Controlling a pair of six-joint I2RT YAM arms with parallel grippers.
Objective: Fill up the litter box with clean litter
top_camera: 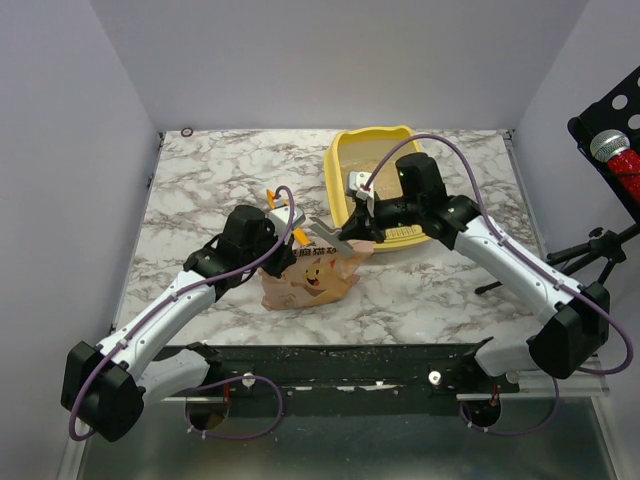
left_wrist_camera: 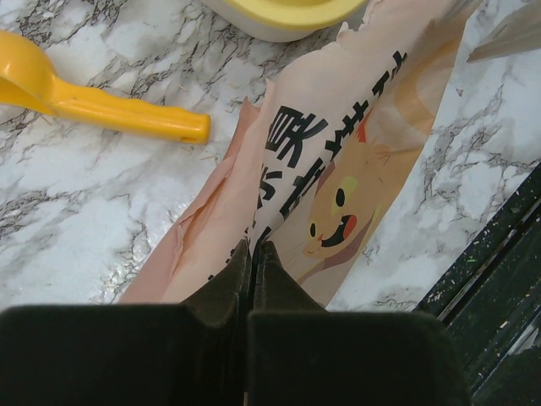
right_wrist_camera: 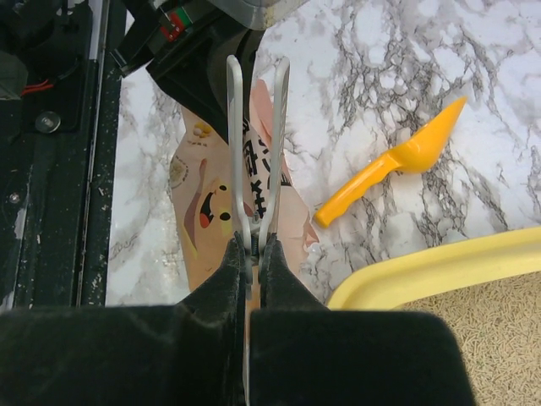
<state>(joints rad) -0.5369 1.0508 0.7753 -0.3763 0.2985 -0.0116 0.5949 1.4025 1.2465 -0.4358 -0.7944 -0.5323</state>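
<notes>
- Our left pincer is clamped on the bag.
- Our right pincer is clamped on a thin metal tool above the bag.
- The litter box, holding clean litter, sits just beside it.

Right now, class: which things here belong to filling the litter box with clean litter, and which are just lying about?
Job in hand: litter box; clean litter in it; printed bag, pinched by left tool; grey two-pronged implement in right tool.
Lying about: orange scoop; small ring, far corner; microphone, far right.
</notes>
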